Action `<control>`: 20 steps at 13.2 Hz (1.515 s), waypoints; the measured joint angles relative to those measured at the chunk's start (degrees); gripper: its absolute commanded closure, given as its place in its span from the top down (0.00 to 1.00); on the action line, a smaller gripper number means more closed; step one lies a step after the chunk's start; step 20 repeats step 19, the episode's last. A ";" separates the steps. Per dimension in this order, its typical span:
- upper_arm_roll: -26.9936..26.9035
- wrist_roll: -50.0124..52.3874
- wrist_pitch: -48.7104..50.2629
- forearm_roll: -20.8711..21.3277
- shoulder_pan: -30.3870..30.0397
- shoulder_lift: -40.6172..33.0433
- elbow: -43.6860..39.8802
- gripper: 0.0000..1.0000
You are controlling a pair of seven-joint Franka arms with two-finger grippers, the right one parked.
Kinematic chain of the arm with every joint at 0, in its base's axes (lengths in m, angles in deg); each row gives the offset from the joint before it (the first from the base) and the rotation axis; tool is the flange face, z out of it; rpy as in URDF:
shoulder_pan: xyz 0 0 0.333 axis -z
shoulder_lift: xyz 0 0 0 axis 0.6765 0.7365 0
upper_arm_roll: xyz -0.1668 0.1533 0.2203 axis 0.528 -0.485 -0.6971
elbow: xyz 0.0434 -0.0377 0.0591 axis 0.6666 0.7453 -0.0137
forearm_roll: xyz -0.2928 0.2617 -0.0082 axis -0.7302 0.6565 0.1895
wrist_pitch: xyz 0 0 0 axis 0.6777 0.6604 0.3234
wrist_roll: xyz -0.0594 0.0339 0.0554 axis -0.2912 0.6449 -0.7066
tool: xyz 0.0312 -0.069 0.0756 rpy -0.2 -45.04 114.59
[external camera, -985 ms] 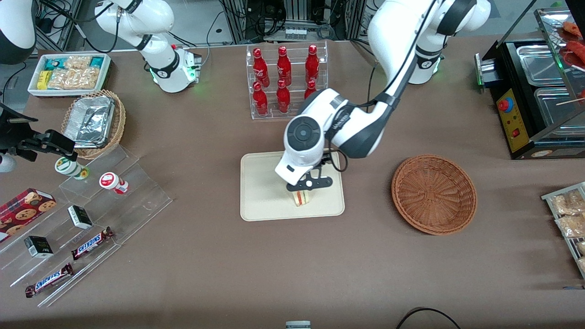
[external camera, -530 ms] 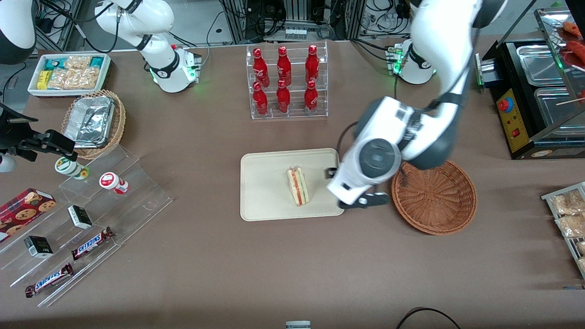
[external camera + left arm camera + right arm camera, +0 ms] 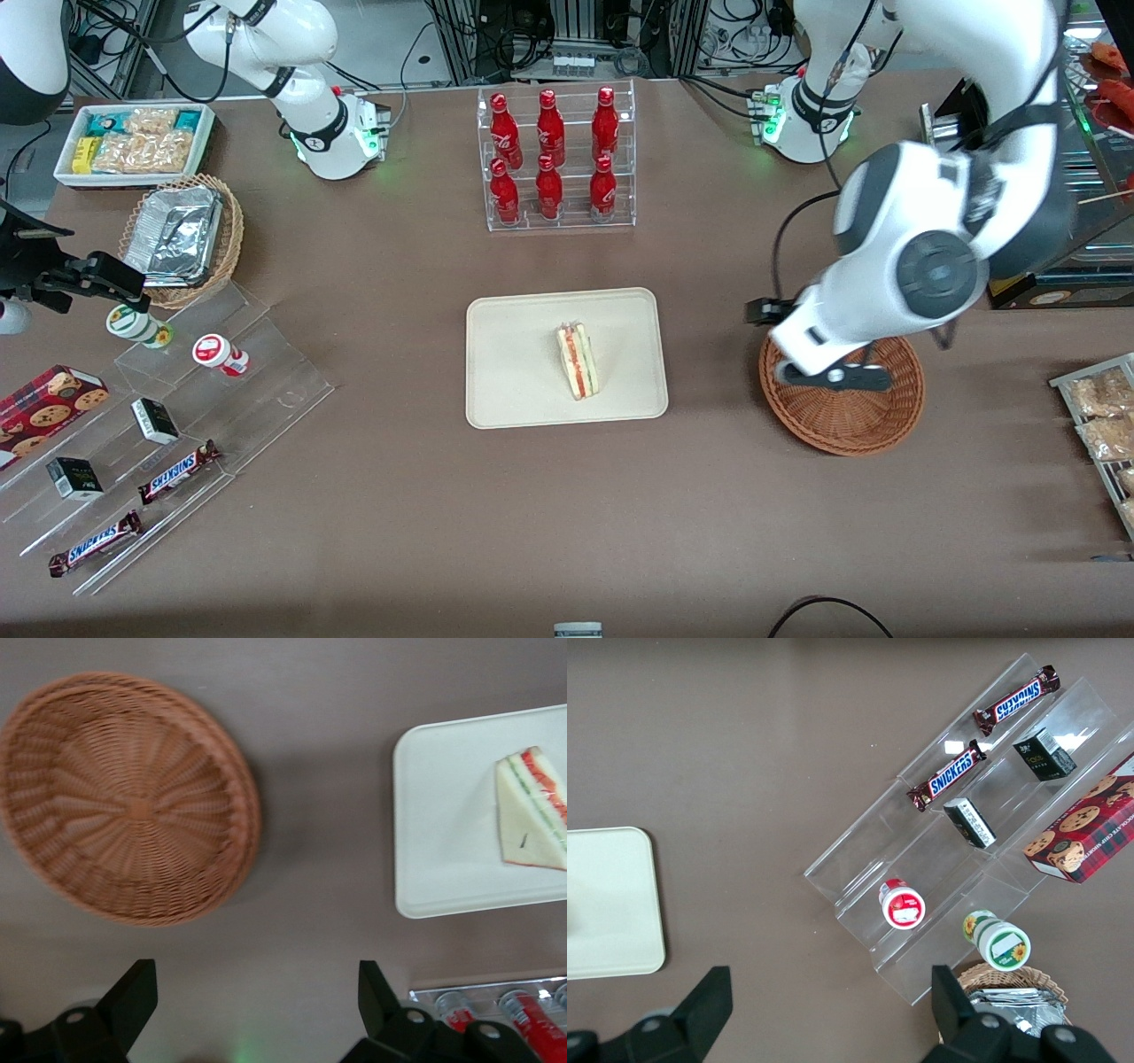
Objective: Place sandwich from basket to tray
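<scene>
Here the sandwich [image 3: 577,361] lies on the tray [image 3: 505,390], its long axis running from the front camera's edge toward the bottle rack [image 3: 556,159]. The gripper [image 3: 833,376] hangs above the basket [image 3: 864,425], well apart from the sandwich toward the working arm's end of the tabletop [image 3: 425,514]; its fingers [image 3: 133,992] stand wide apart, holding nothing. The placing looks done.

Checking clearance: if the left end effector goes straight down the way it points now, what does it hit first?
Probably the basket rim or bare table beside it; the open end effector hangs over that edge, depth unclear.
</scene>
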 measured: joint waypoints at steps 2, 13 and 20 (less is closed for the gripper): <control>-2.34 -0.50 1.74 0.00 -0.03 -3.35 1.47 1.00; 19.27 -0.75 8.71 4.06 -26.25 -13.85 4.93 1.00; 20.14 -0.75 14.39 4.25 -29.47 -17.23 4.91 1.00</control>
